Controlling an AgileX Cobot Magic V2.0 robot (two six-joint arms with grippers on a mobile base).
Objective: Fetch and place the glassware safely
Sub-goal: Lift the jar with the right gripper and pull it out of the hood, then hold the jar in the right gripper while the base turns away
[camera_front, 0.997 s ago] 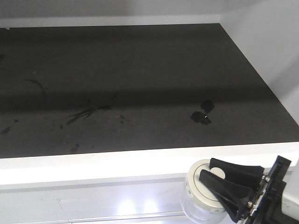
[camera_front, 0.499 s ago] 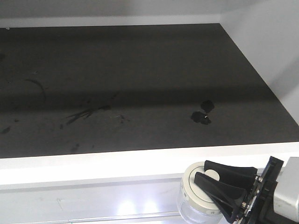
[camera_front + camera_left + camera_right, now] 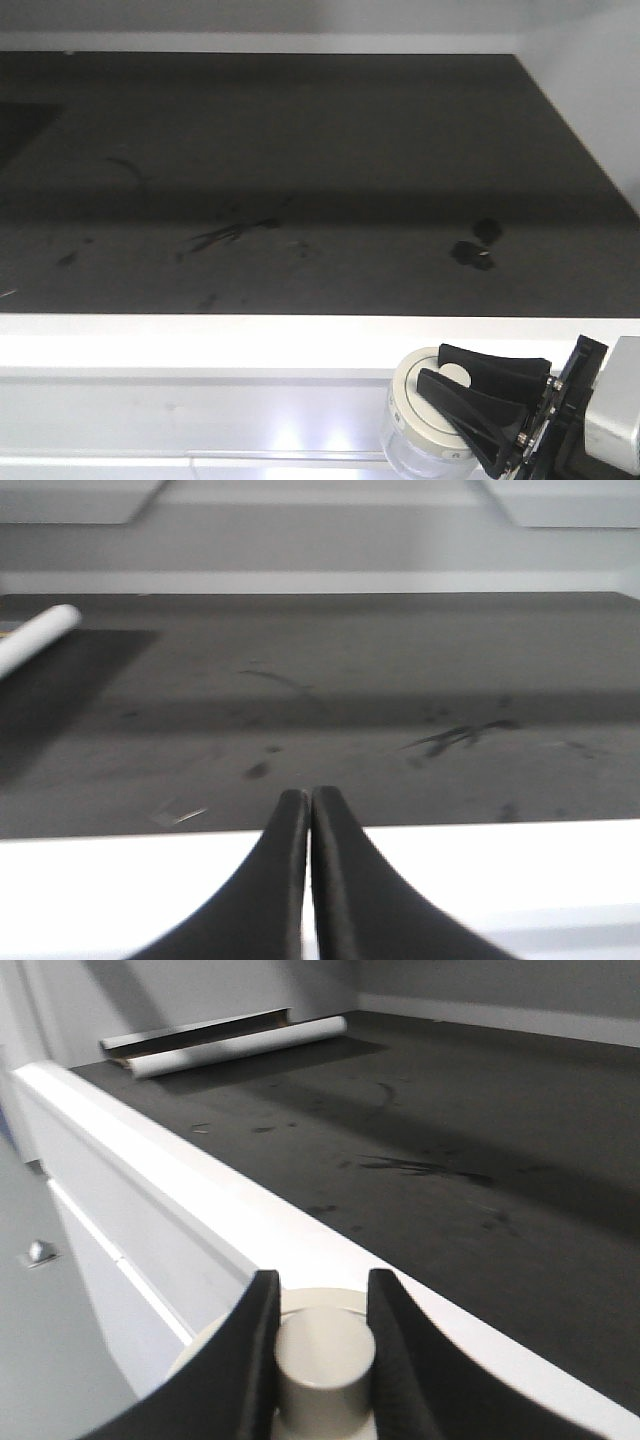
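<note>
Glassware (image 3: 408, 412) hung upright, clamped by its lid knob (image 3: 325, 1360) in the right gripper (image 3: 432, 365), below and before the shelf edge (image 3: 200, 340); left gripper (image 3: 308, 800) was closed empty.

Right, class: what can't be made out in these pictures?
Front view: jar cut off by bottom edge, right gripper covering part of its lid.
Right wrist view: lid hides the glass below.
Front view: dark bits on shelf, too small to identify.
Left wrist view: white roll cut by left edge.
</note>
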